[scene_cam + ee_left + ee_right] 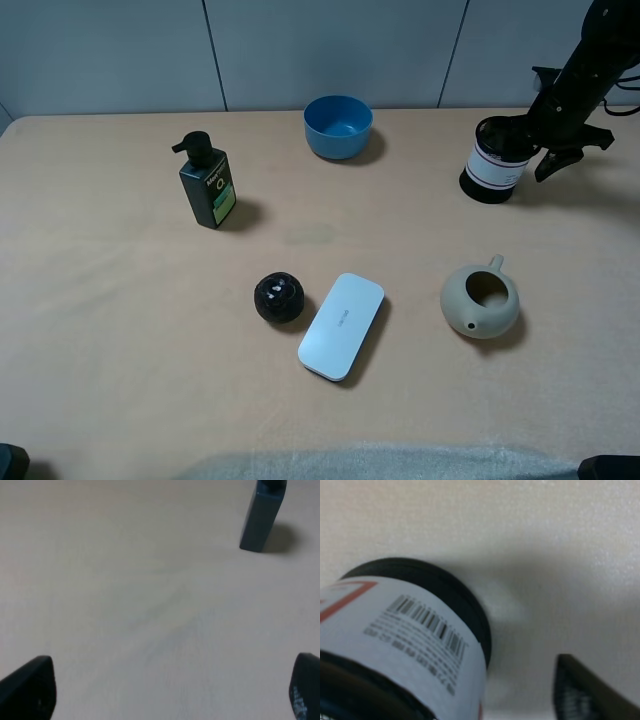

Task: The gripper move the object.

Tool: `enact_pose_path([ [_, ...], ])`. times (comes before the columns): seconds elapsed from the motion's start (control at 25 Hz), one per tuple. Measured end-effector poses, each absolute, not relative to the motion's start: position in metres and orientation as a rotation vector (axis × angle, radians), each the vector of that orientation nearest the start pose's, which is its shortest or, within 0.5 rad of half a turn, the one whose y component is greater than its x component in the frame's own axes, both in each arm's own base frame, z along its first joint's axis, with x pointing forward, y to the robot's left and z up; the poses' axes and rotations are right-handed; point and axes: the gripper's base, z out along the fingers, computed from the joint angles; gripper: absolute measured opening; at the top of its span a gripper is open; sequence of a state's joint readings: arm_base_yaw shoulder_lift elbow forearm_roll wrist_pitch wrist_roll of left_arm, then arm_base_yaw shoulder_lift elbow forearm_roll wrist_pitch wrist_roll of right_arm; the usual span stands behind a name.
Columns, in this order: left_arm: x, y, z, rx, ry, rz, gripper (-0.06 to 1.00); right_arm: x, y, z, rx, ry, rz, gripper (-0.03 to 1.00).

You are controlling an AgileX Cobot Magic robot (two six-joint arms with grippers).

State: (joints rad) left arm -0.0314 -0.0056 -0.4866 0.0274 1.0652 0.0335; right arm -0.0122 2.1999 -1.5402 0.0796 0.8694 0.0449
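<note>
pen cup (495, 160): stands at the far right of the tabletop (120, 380), black mesh with a white label band | right claw (552, 143): open at the cup's rim, one finger (585, 695) clear of the wall, gripping nothing | left claw (170, 690): spread open over bare tabletop | handling: we judge it light, stiff and easily tipped, so pinch the rim wall

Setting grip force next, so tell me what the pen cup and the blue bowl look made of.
Pen cup: dark rim and base, perhaps metal, too blurred to confirm; its white band looks like matte paper, given the printed barcode. Blue bowl: probably plastic, from its uniform colour and soft sheen, though glazed ceramic is possible.
</note>
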Motion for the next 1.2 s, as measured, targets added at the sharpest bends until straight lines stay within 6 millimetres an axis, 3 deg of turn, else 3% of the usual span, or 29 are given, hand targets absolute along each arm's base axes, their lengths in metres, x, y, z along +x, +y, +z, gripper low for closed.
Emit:
enact_pose_path([
  [0.16,-0.004,0.002,0.273,0.066,2.055,0.034,0.94,0.432,0.000,0.121,0.162,3.007,0.100,0.24],
  [0.72,-0.004,0.002,0.273,0.066,2.055,0.034,0.94,0.432,0.000,0.123,0.162,3.004,0.100,0.24],
  [1.2,-0.004,0.002,0.273,0.066,2.055,0.034,0.94,0.423,0.002,0.176,0.195,2.943,0.130,0.22],
])
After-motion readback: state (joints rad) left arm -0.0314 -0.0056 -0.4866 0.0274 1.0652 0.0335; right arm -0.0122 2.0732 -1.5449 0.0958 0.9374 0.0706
